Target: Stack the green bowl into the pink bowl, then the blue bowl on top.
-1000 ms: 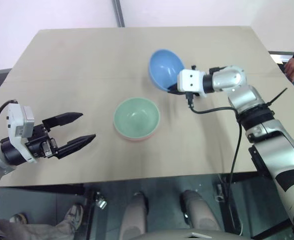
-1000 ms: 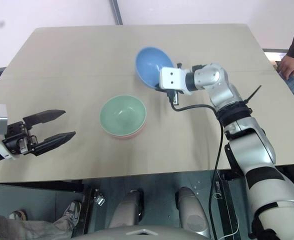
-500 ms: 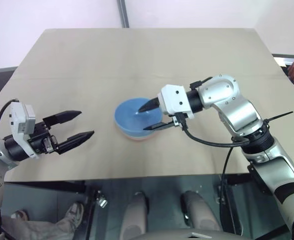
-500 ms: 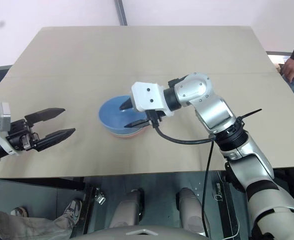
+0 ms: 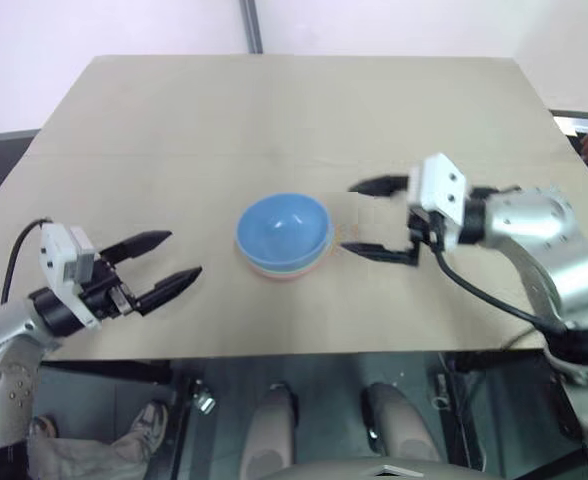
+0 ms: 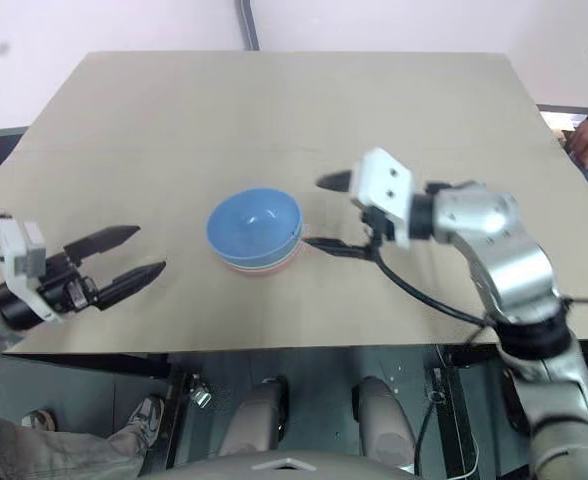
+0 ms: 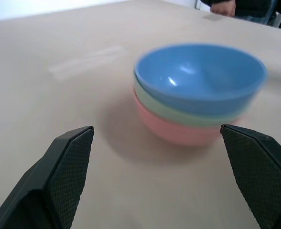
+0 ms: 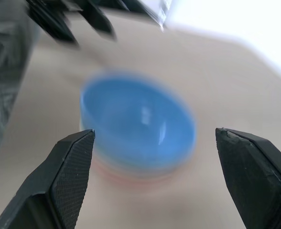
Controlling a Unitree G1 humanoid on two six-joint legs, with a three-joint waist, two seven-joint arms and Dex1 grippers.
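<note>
Tan laminate covers the table (image 5: 274,100), the largest thing in view, bare apart from one stack of bowls near its middle. The right gripper (image 5: 376,218), which a second ago carried the blue bowl (image 5: 282,224) tilted above the far side of the table and half a second ago had its fingers open over it on the stack, has let go and drawn back to the right; its two black fingers now stand wide apart with nothing between them, one fingertip just beside the stack's right edge without touching it. The left gripper (image 5: 166,264) waits at the near left, well apart from the bowls, its fingers likewise spread and empty, much as before.

Seen from the left wrist, the stack reads plainly: the pink bowl (image 7: 178,130) sits on the table, the green bowl (image 7: 193,116) is nested in it with only a band of rim showing, and the blue bowl rests on top, upright and level.

Judged from how the three lie, both steps of the task look done; what remains is for the right arm to clear away without nudging the pile. A person's hand (image 6: 586,143) shows at the far right, off the table.
</note>
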